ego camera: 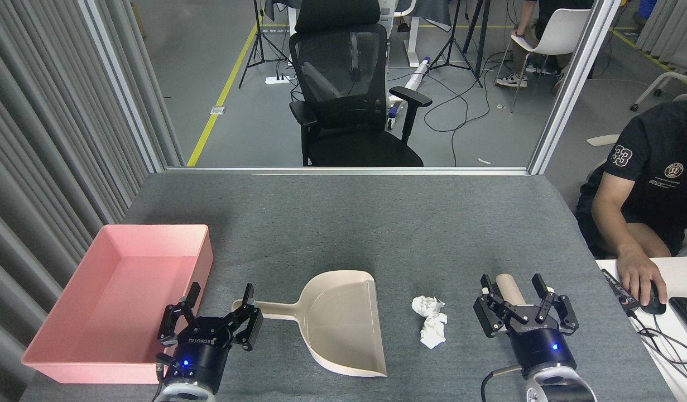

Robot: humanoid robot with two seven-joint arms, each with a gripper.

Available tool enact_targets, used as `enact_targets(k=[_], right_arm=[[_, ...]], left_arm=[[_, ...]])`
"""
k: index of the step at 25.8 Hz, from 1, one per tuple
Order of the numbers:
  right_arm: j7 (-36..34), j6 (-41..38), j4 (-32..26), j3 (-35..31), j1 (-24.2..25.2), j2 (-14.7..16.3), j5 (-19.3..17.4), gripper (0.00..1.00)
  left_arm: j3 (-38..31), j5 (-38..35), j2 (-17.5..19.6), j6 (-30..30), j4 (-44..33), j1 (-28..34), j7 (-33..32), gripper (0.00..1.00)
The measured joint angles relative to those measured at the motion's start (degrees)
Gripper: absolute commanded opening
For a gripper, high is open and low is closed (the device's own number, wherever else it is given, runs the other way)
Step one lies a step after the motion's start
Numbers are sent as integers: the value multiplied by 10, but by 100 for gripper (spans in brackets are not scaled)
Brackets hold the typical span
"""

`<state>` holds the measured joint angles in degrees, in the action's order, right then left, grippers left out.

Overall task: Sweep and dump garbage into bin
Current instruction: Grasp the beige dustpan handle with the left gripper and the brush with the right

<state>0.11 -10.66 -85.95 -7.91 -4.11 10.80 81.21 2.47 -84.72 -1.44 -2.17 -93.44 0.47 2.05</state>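
Note:
Two crumpled white paper wads (428, 305) (434, 330) lie touching on the grey table, just right of the beige dustpan (343, 318). The dustpan lies flat with its handle (265, 309) pointing left. The pink bin (153, 228) stands at the table's left edge and holds nothing. My left gripper (220, 290) is open, its fingers spread on either side of the handle's end, beside the bin's near right corner. My right gripper (512, 282) is open to the right of the wads. A beige cylindrical handle (509, 287) lies between its fingers, its near end hidden behind the gripper.
A person sits at the right, with a hand (639, 276) on a mouse on a white desk (675, 273) that adjoins the table. A black office chair (349, 100) stands behind the table's far edge. Grey curtains (53, 139) run along the left.

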Motion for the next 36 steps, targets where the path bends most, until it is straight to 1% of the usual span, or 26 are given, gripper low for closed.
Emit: enact_targets(k=[8, 12, 15, 17, 19, 22, 24, 26, 30, 34, 36], right_arm=[[4, 0, -10, -3, 2, 12, 0, 99], [20, -9, -44, -12, 20, 41, -2, 99], [38, -18, -64, -35, 45, 63, -4, 99], [43, -31, -77, -60, 74, 72, -8, 99], [44, -55, -91, -91, 108, 76, -21, 99], [44, -90, -103, -138, 148, 77, -53, 99], [28, -110, -105, -163, 169, 77, -71, 99], [3, -129, -103, -178, 187, 77, -81, 99], [-32, -144, -87, -182, 205, 71, -82, 99], [-40, -144, -71, -165, 212, 60, -67, 99], [-43, -143, -65, -159, 213, 53, -61, 99]], left_arm=[[0, -5, 1, -3, -13, 2, 0, 100], [18, -4, -6, -7, 5, 19, 12, 99], [28, -3, -10, -2, -13, 27, 3, 100], [29, 0, -17, 2, -33, 29, -25, 100], [29, 14, -25, 5, -45, 30, -47, 100], [29, 79, -33, 13, -54, 30, -54, 100], [30, 136, -34, 17, -56, 30, -49, 100], [33, 188, -34, 18, -56, 32, -44, 100], [37, 254, -34, 19, -56, 34, -31, 100], [38, 289, -35, 18, -56, 34, -27, 100], [39, 328, -35, 18, -56, 34, -26, 100]])
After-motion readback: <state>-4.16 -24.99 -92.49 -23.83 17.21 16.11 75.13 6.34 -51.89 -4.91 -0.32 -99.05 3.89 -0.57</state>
